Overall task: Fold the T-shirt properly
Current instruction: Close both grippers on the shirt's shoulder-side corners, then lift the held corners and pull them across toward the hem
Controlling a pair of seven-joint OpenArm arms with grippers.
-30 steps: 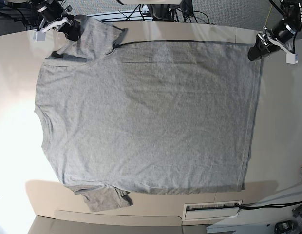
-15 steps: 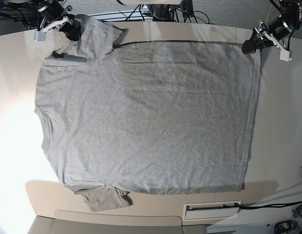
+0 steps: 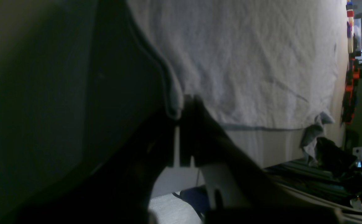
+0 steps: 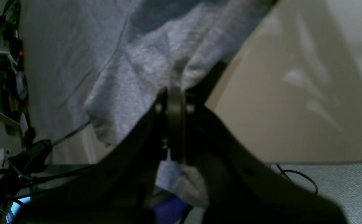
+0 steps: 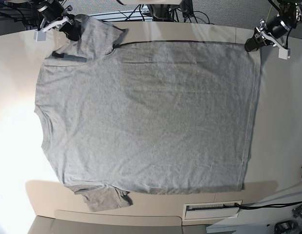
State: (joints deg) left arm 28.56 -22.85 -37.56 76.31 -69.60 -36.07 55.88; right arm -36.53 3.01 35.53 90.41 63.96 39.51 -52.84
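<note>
Plainly grey T-shirt [image 5: 146,117] lies flat — far corners pinched, slightly rumpled.

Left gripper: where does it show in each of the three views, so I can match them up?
Base: left gripper at top right, shut on the T-shirt hem corner.
Left wrist: left gripper at centre, pinching the hem edge.
Right wrist: the left gripper itself shows at lower left.
Shared landmark: the grey T-shirt, in all three views.
</note>
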